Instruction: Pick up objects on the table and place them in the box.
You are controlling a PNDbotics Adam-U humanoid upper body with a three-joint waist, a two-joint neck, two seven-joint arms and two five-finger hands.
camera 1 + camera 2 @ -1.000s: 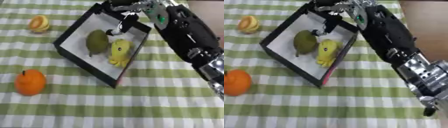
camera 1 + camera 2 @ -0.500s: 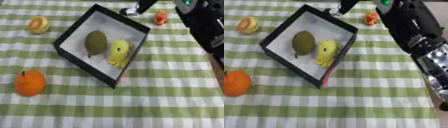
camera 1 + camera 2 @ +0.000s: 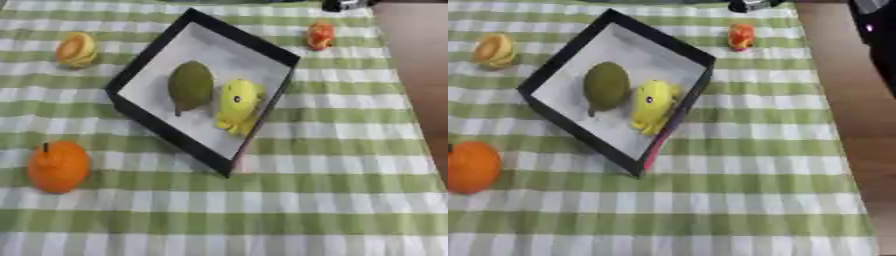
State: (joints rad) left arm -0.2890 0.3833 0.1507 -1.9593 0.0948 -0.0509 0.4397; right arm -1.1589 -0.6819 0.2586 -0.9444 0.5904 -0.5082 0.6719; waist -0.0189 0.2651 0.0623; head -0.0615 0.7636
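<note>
Three fruits lie outside your box: an orange [image 3: 58, 166] nearest you, a halved fruit [image 3: 76, 49] at far left, a small red-orange one [image 3: 320, 35] beyond. Left of that, the black box [image 3: 140, 65] holds a green pear [image 3: 190, 85] beside a yellow toy [image 3: 239, 104]. Your right hand [image 3: 748, 5] barely shows at the table's [image 3: 350, 165] far edge; you cannot tell how its fingers stand.

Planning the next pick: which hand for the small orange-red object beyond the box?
Right, probably. The small orange-red object lies past the box's right corner, and the right hand shows just above it; the left isn't visible.
</note>
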